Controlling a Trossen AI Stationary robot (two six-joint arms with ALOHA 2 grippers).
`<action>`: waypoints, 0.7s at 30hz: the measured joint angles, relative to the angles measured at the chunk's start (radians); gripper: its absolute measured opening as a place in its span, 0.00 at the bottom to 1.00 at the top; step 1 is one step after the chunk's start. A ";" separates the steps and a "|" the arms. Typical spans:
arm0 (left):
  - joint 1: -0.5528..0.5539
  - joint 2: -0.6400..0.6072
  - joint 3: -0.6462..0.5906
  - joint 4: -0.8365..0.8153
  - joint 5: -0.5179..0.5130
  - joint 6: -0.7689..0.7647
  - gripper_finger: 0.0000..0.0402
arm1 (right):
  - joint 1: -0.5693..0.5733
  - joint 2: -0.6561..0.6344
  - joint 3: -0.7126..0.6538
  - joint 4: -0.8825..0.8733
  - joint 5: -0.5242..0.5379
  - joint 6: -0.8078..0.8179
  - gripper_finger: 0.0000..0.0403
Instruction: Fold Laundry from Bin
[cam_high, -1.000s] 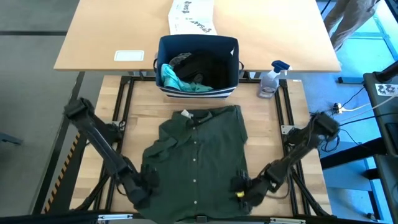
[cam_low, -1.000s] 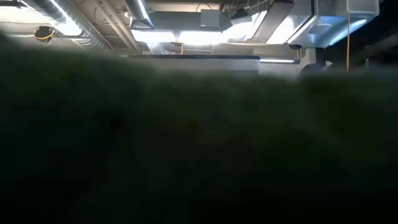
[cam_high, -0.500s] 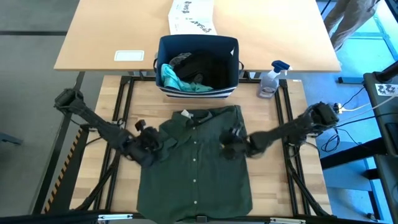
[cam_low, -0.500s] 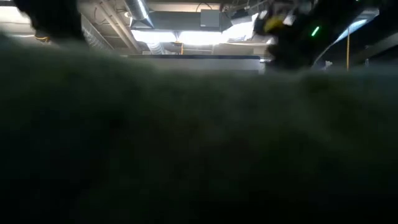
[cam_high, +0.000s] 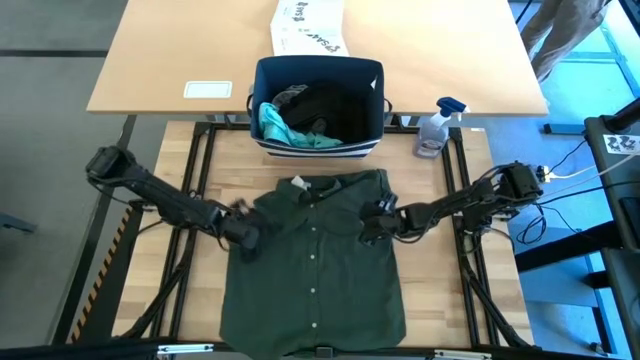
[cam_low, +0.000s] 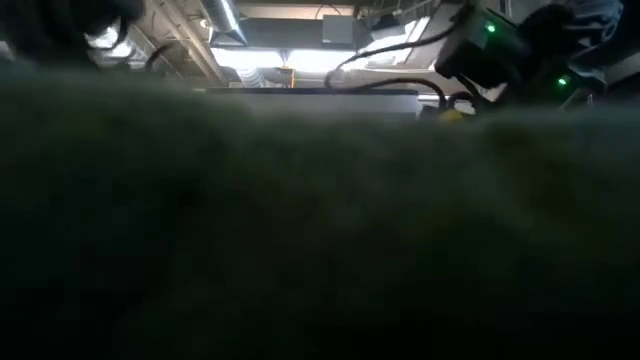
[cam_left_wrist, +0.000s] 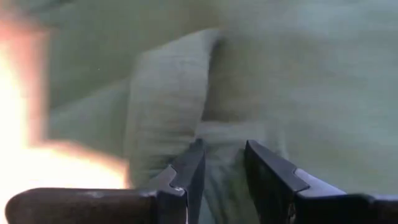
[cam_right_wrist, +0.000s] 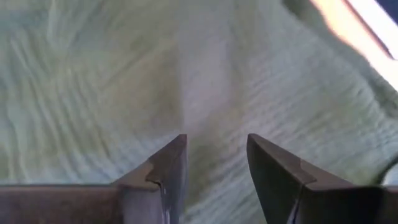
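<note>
We set both part-open grippers, left gripper (cam_high: 243, 232) and right gripper (cam_high: 372, 226), empty over the olive-green shirt (cam_high: 315, 270), likely to catch its sleeves for folding

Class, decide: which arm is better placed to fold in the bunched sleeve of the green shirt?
Probably left: the left end effector sits at the green shirt's bunched sleeve; the right end effector is across the shirt.
</note>
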 joint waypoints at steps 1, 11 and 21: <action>0.004 -0.007 0.009 -0.113 -0.079 -0.074 0.27 | 0.001 0.000 -0.008 -0.001 -0.008 0.005 0.41; 0.042 -0.015 0.135 -0.580 -0.218 -0.385 0.27 | 0.032 -0.006 0.032 -0.202 -0.095 0.024 0.41; 0.102 0.003 0.190 0.060 -0.258 0.214 0.27 | -0.023 -0.013 0.217 -0.124 0.126 -0.134 0.41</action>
